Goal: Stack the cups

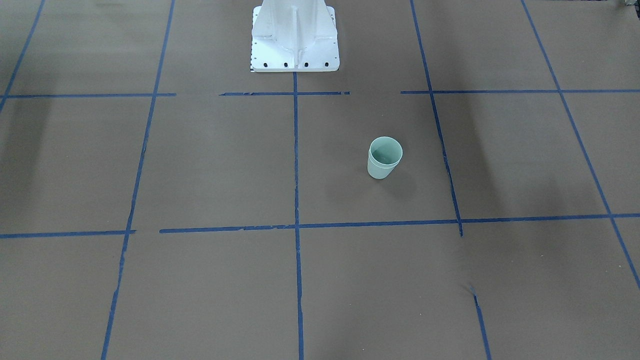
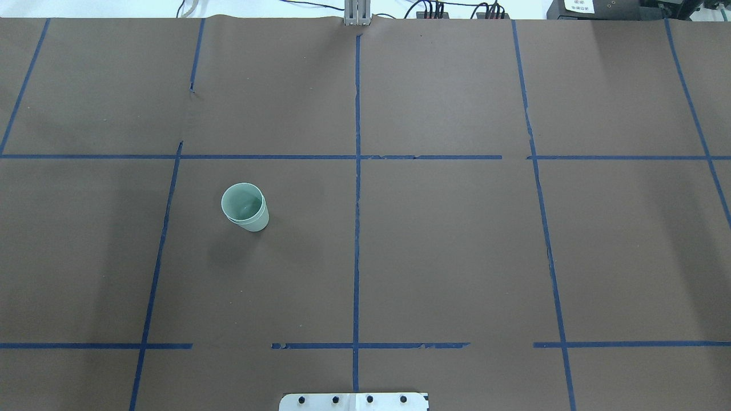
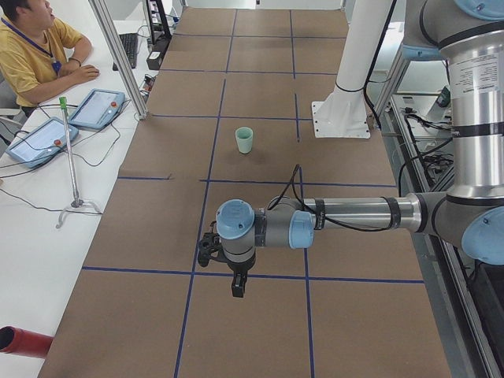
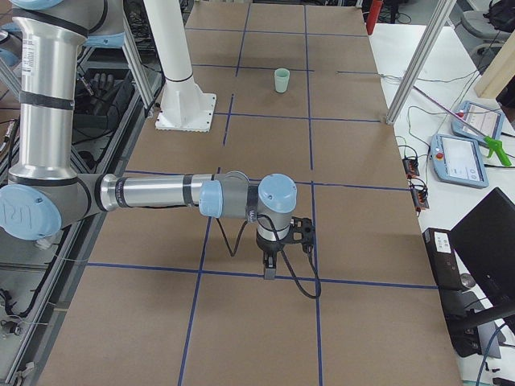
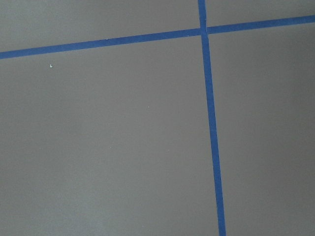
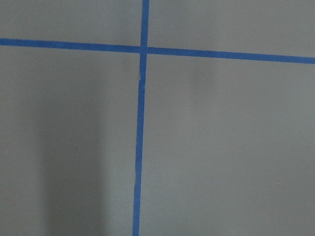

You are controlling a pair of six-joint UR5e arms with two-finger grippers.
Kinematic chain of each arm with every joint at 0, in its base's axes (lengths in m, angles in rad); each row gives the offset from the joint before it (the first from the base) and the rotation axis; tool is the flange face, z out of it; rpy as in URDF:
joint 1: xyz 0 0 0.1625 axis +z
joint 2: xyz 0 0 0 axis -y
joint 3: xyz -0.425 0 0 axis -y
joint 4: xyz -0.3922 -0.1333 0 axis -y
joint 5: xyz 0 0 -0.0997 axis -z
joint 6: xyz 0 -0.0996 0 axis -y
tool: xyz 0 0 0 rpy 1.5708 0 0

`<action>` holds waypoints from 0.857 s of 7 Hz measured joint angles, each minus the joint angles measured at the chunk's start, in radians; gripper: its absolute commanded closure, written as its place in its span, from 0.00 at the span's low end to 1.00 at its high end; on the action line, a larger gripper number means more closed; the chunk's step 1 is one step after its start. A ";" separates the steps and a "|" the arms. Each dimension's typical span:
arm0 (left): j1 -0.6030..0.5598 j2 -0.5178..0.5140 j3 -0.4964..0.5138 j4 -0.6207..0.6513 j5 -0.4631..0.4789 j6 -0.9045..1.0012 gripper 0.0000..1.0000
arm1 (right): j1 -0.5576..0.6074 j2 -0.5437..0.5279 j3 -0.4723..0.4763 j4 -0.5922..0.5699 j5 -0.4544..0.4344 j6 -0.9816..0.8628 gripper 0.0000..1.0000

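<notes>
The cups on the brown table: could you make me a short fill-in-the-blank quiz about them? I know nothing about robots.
1. One of the cups sits ____ the other.
2. The pair stands ____, with the open mouth facing up.
3. The table is marked with lines of tape coloured ____.
4. In the overhead view the pair is in the ____ half of the table.
Missing words: inside; upright; blue; left.

Mint cups (image 3: 245, 140) upright on table (image 3: 260, 102), left end effector (image 3: 238, 288) well apart.
</notes>
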 measured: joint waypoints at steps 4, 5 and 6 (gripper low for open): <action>0.000 -0.002 -0.014 -0.004 -0.002 0.004 0.00 | -0.001 0.000 0.000 0.000 0.000 0.000 0.00; 0.001 -0.003 -0.018 -0.005 -0.003 0.007 0.00 | -0.001 0.000 0.000 0.000 0.000 0.000 0.00; 0.001 -0.004 -0.020 -0.007 -0.004 0.008 0.00 | -0.001 0.000 0.000 0.000 0.000 0.000 0.00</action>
